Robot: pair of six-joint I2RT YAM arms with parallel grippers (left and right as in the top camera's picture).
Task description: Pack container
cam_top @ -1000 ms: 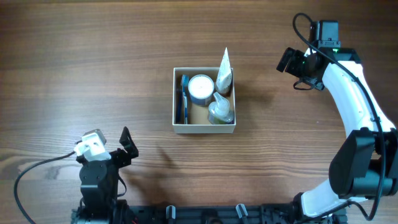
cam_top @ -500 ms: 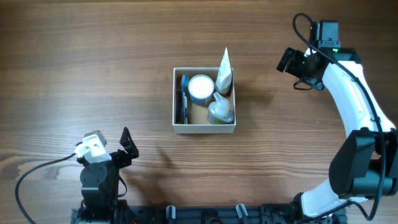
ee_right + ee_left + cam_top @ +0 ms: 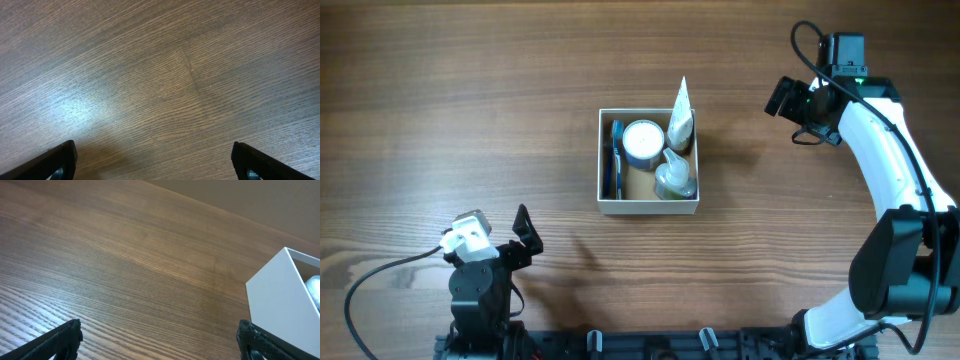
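Dead centre of the overhead frame, the container (image 3: 648, 207) sits on the worktop (image 3: 470, 100) with a jar (image 3: 642, 140), tube (image 3: 680, 118) and bottle (image 3: 674, 178) inside. Left jaws at lower left, right jaws at upper right, both spread wide, well apart from it. Nothing's moved since a second ago.

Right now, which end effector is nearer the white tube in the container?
Right. The right end effector is off to the white tube's right; the left end effector is across the container, at the near left.
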